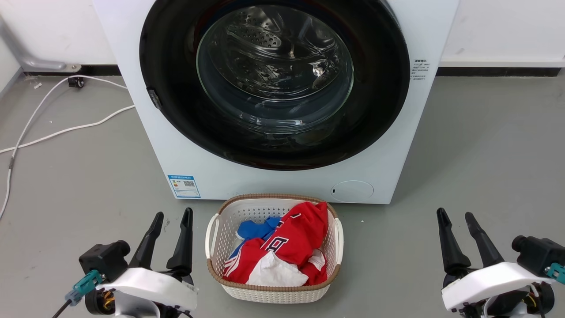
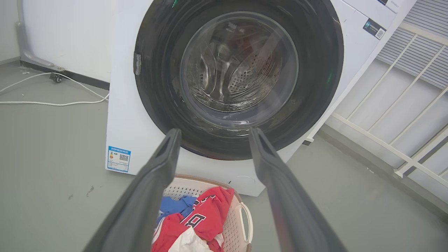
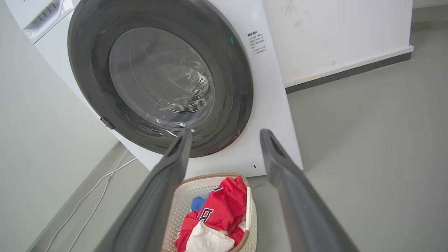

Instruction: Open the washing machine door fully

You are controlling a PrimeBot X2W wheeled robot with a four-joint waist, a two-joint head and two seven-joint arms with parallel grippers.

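Head view: white washing machine (image 1: 185, 172) straight ahead, washing machine door (image 1: 176, 88) shut against its front, so no part of the opening done and the whole swing left. Below, basket (image 1: 215, 247) of clothes (image 1: 300, 238) on the floor (image 1: 485, 154) between left gripper (image 1: 174, 213) and right gripper (image 1: 454, 212), both low and well short of the door, fingers spread, holding nothing. Top of door cut off; small grey tab (image 1: 153, 98) on its left rim too small to call handle or catch.
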